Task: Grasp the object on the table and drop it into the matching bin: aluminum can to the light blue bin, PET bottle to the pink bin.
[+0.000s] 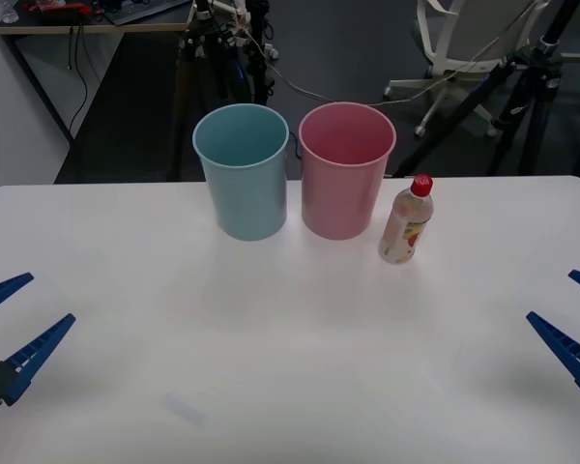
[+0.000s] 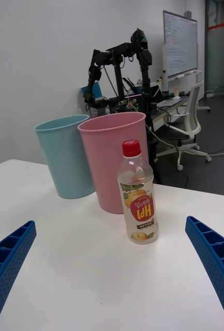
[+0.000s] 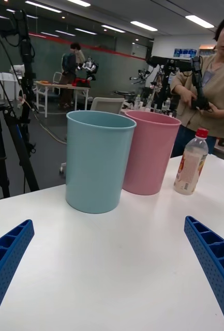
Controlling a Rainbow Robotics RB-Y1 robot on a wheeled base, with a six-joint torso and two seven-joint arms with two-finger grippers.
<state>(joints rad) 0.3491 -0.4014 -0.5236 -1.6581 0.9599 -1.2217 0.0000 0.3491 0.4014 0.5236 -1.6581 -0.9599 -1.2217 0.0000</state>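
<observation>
Bottle: stood upright just beside pink bin.
Right gripper: fingers spread, empty.
Left gripper: fingers spread, idle.
Approach: right gripper should probably close mid-body without tipping it.

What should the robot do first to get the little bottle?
Probably reach the right gripper forward toward the bottle. It is open and on the bottle's side of the table, and the bottle stands upright beside the pink bin, untouched.
</observation>
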